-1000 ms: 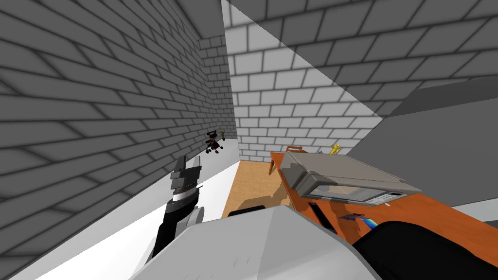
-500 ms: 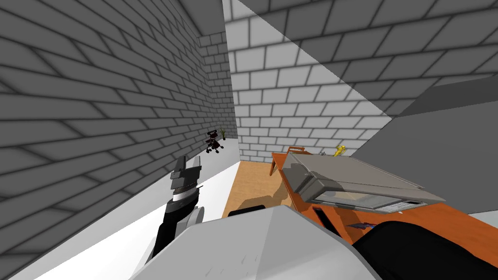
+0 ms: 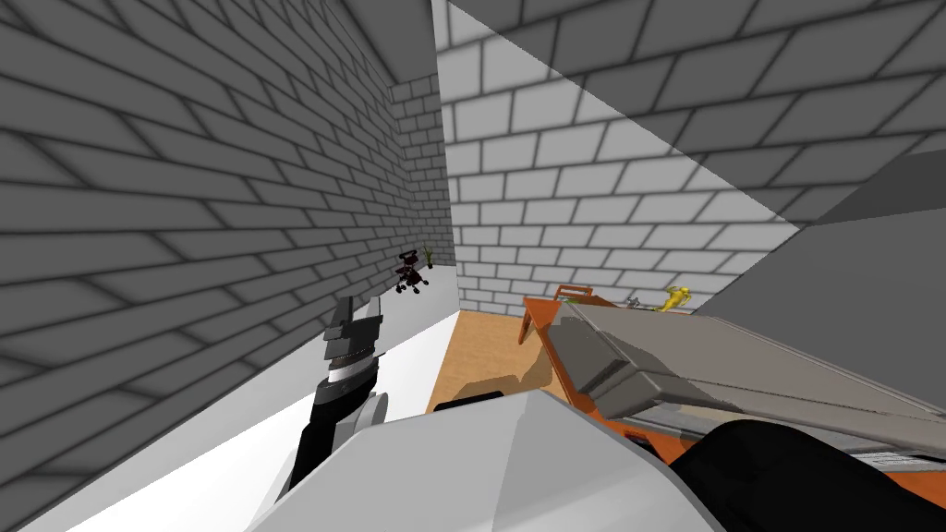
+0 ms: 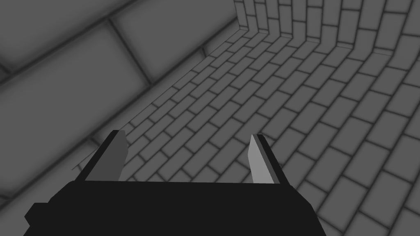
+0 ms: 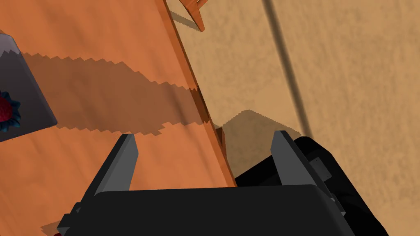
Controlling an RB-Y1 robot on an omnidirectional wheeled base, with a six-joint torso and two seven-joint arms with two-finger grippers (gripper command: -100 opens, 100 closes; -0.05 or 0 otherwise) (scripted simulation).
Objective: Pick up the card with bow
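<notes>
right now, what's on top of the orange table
A large grey machine and a dark card with a red bow. The machine covers whatever lies beneath it.

No readable text, labels, numbers anywhere.

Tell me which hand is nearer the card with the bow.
Right. The right hand hangs over the table edge near the card; the left hand is away by the brick wall.

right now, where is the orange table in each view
head view: orange table at right, beneath a grey machine
left wrist view: open left gripper faces a grey brick wall
right wrist view: its top lies beyond the open right gripper
shared landmark: table edge meeting the tan floor
</notes>
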